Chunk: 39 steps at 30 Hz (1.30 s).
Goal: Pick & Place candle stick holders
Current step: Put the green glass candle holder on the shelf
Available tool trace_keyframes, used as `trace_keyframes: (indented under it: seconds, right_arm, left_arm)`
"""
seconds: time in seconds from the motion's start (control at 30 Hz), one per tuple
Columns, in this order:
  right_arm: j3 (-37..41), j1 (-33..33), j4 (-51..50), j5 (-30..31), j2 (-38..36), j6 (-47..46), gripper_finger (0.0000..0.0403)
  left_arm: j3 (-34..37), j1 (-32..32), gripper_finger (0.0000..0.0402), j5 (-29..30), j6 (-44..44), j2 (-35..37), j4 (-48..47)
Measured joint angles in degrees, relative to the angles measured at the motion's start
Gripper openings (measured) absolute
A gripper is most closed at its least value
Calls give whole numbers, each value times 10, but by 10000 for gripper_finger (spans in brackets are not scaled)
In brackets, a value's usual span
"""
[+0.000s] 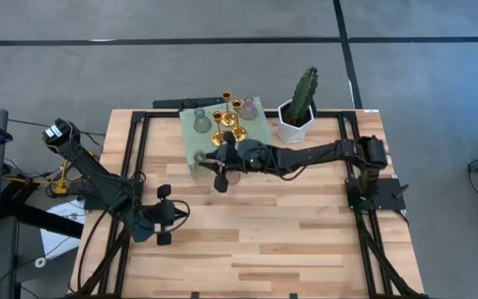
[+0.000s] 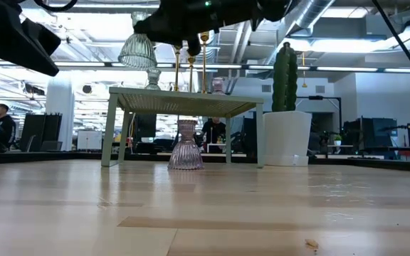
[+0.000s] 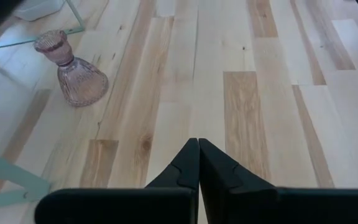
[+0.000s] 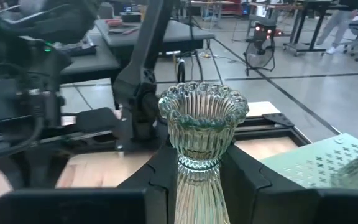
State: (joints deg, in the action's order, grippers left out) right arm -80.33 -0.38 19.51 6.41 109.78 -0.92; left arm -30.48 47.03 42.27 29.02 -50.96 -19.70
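My right gripper (image 1: pixel 208 159) is shut on a translucent grey-green candle stick holder (image 4: pixel 202 118), lifted high by the near left corner of a small green stand (image 1: pixel 256 133); the low view shows its ribbed base (image 2: pixel 137 50) in the air. On the stand rest a grey-green holder (image 1: pixel 199 120), gold holders (image 1: pixel 226 118) and a pink one (image 1: pixel 246 107). Another pink holder (image 3: pixel 73 74) stands on its base on the wood in front of the stand (image 2: pixel 186 153). My left gripper (image 3: pixel 199 155) is shut, holds nothing, and hovers over the table's left near part (image 1: pixel 164 214). My right gripper pinches the grey-green holder's narrow neck (image 4: pixel 196 167), just under its fluted cup, between its two fingers (image 4: pixel 157 168). The fingers reach in nearly level from the table's right side, across the neck. The holder stays upright and clear of the table, its wide base hanging below the fingers.
A white hexagonal pot with a cactus (image 1: pixel 297 116) stands right of the green stand at the far edge. Black frame rails (image 1: pixel 135 158) run along the table's left and right sides. Bare wood (image 1: pixel 272 241) fills the near half of the table.
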Motion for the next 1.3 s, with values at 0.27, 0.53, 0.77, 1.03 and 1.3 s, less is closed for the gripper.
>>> trace_keyframes:
  seconds: [0.27, 0.53, 0.77, 1.03, 1.3]
  right_arm:
    - [-13, -21, 21, -4, 30, -11, 77]
    - [-37, -46, 17, 9, 52, -6, 77]
    - [-47, -62, 13, -9, 77, -35, 77]
    - [-47, -68, 9, 0, 77, -30, 77]
    - [-47, -79, 8, 14, 77, -30, 77]
  left_arm:
    - [0, 0, 2, 12, 0, 0, 0]
    - [0, 0, 2, 12, 0, 0, -2]
    - [0, 0, 2, 12, 0, 0, -1]
    - [0, 0, 2, 12, 0, 0, 0]
    - [0, 0, 2, 15, 0, 0, 0]
